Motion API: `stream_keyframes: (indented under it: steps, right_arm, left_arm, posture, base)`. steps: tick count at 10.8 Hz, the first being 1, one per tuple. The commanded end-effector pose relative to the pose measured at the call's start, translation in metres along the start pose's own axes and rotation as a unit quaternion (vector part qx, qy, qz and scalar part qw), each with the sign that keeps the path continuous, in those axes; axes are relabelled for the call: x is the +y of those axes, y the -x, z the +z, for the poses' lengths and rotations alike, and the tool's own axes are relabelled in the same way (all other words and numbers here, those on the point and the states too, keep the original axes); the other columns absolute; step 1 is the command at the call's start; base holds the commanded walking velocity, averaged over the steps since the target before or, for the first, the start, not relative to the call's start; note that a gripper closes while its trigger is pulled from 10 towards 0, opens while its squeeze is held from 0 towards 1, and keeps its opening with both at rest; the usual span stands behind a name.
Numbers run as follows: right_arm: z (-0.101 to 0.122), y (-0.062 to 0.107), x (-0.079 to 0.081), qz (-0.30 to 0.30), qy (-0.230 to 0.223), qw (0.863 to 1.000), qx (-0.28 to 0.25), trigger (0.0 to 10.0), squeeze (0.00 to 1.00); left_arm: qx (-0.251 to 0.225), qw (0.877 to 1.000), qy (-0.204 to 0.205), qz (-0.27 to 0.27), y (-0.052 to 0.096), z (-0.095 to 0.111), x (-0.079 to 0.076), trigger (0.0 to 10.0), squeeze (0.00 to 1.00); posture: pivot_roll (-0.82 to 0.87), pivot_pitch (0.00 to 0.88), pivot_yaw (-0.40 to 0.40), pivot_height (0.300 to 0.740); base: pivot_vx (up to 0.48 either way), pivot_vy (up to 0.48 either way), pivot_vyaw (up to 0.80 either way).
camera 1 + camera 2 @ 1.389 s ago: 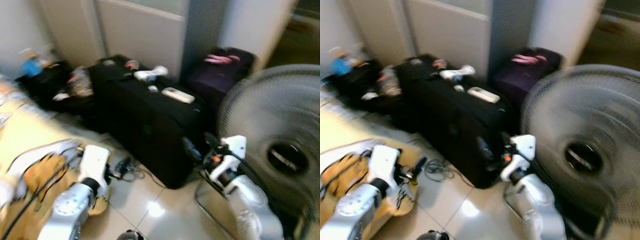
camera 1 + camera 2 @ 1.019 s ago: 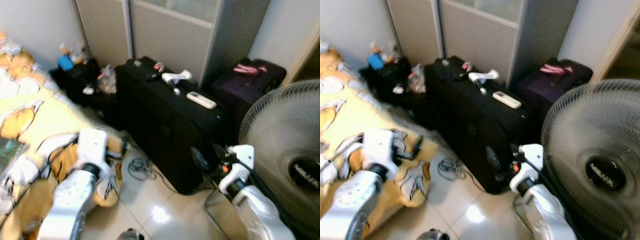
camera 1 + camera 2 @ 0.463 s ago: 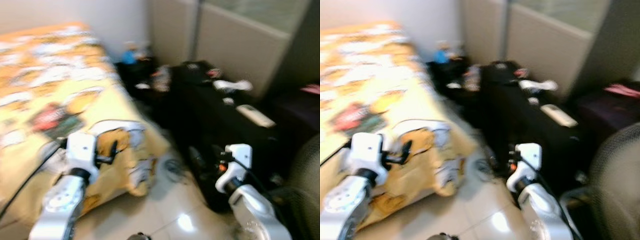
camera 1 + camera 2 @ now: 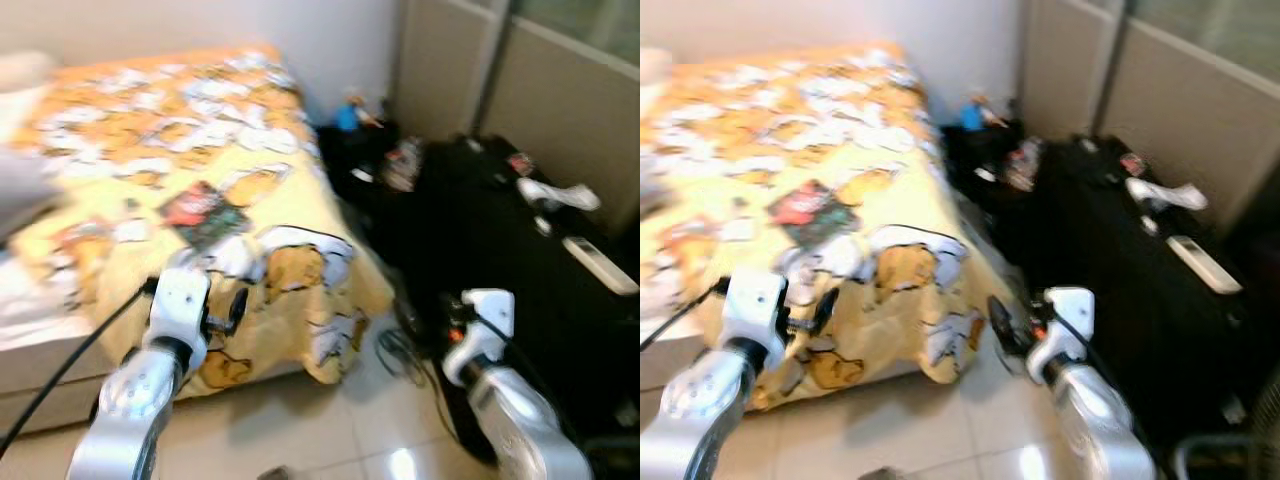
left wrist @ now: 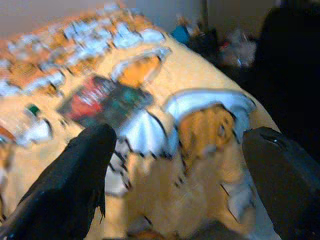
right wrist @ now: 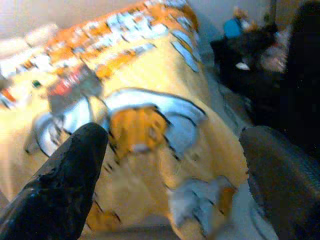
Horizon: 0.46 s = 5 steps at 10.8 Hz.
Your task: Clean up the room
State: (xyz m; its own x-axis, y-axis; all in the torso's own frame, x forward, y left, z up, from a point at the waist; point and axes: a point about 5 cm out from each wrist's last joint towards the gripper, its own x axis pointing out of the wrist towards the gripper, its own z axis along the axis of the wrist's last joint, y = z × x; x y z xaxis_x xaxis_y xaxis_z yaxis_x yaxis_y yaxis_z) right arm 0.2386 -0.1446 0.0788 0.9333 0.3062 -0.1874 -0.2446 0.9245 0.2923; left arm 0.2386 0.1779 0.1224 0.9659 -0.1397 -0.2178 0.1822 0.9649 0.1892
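From the left eye view, a bed with a yellow-orange cartoon-print cover fills the left half, and everything else is best placed against it. A dark red and green packet lies flat on the cover near the bed's foot corner; whatever is printed on it is too blurred to read. The left gripper hangs just off the foot edge of the bed, below the packet and apart from it. The right gripper is over the tiled floor between the bed's corner and a big black suitcase. On the suitcase, well away from the bed, lie a white remote and a white crumpled thing. A tangle of cable lies on the floor by the bed's corner, and a blue bottle-like thing stands among dark bags beyond the bed's far corner. In the left wrist view, that gripper's two black fingers stand wide apart with nothing between them, and the bed's cover and the packet lie beyond them. In the right wrist view the fingers are likewise spread and bare, aimed at the hanging corner of the bed cover. No writing is legible in any view.
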Motion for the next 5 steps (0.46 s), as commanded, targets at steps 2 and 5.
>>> stream_keyframes:
  steps: [2,5]
  right_arm:
    - [-0.011,-0.011,0.01,-0.005,-0.033,0.999,0.035,10.0,0.0]
    - [-0.003,-0.02,0.004,-0.046,-0.027,0.998,0.021,10.0,0.0]
  left_arm:
    - [0.024,1.0,0.019,0.002,-0.007,-0.006,0.003,10.0,0.0]
    - [0.028,0.999,0.042,0.002,-0.012,-0.005,0.007,10.0,0.0]
  posture:
    - [-0.07,0.0,0.066,0.74]
    - [-0.07,0.0,0.067,0.74]
  base:
    - [0.0,0.0,0.4]
    - [0.0,0.0,0.0]
